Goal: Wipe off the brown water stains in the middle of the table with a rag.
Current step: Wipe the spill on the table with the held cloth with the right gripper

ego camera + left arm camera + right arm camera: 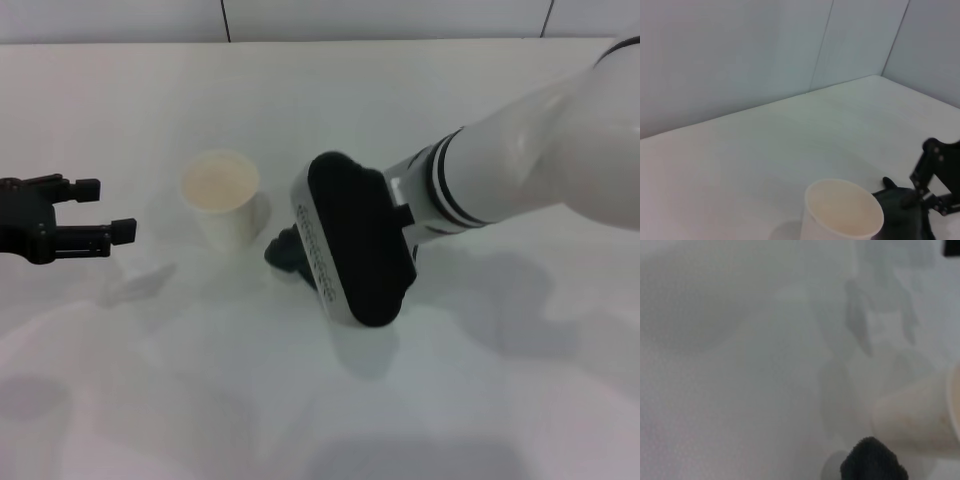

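Observation:
My right gripper (pixel 300 246) is down on the table (pixel 420 400) just to the right of a white paper cup (pixel 220 192), with its black wrist body covering the fingers in the head view. The dark rag (pixel 280 254) pokes out from under it, pressed on the tabletop. In the left wrist view the right gripper's fingers (pixel 935 175) sit clamped on the rag (pixel 900 212) beside the cup (pixel 842 212). The right wrist view shows the rag's tip (pixel 872 462) and the cup's wall (pixel 920 415). The brown water stains are hidden. My left gripper (pixel 105 208) hovers open at the left edge.
The paper cup stands upright, almost touching the rag. White wall panels (pixel 765 55) rise behind the table's far edge. Bare tabletop stretches in front of and behind the right arm (pixel 540 150).

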Motion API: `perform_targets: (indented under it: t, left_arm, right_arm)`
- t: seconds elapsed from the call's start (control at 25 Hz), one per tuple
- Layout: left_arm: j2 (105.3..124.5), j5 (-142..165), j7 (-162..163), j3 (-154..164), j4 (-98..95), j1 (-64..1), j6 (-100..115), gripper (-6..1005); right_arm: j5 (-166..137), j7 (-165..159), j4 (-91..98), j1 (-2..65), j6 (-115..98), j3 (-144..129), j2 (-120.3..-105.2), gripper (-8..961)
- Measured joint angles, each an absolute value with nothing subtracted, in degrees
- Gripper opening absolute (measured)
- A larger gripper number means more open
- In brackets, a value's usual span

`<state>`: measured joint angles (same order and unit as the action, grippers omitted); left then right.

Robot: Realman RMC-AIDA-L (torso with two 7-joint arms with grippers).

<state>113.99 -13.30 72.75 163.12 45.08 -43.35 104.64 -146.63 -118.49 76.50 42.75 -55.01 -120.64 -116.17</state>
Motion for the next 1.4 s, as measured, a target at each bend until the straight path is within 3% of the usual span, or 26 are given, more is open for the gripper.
perform_targets:
  t: [0.4, 1.4]
  left_arm:
    - [113.76, -13.4, 72.8, 163.1, 45.1, -43.1, 104.4, 892]
    - [113.98, -13.9, 72.9, 163.1, 45.1, -43.1, 104.4, 891]
  right_arm:
    - [-142.3, -111.2, 82.2, 39.1, -61.1, -119.8, -115.99, 113]
    - [-148.1, -115.2, 75.3, 40.0, -51.6, -115.3, -116.09, 111]
